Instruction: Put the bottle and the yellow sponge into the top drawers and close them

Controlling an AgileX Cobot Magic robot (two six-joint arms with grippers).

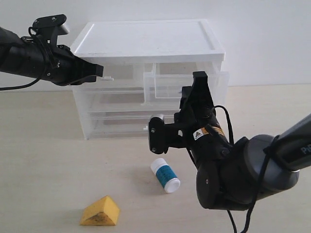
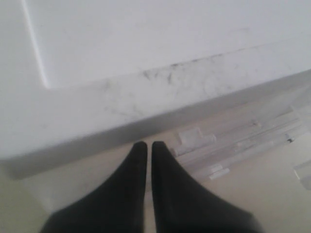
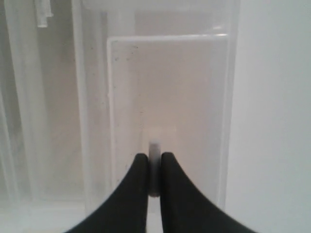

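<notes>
Right top drawer point(image 1: 165, 85) is standing pulled out past the cabinet point(image 1: 146, 43) front, its tray lying uncovered to an approach from above. Right gripper point(image 1: 198, 78) is occupying the drawer's front, jaws pinching the right handle tab point(image 3: 154, 148). The bulky right arm point(image 1: 243, 170) is blocking the desk point(image 1: 43, 160) in front of that side.

Left top drawer point(image 1: 121, 73) is sitting flush with the cabinet front as far as the exterior view shows, giving no way in. Left gripper point(image 1: 99, 71), jaws pressed together, is hovering just beside the left handle tab point(image 1: 108, 77).

Bottle point(image 1: 165, 175) and yellow sponge point(image 1: 100, 211) are lying well apart on bare desk. The sponge is offering room all round. The bottle is lying near the right arm, which is crowding its right side.
</notes>
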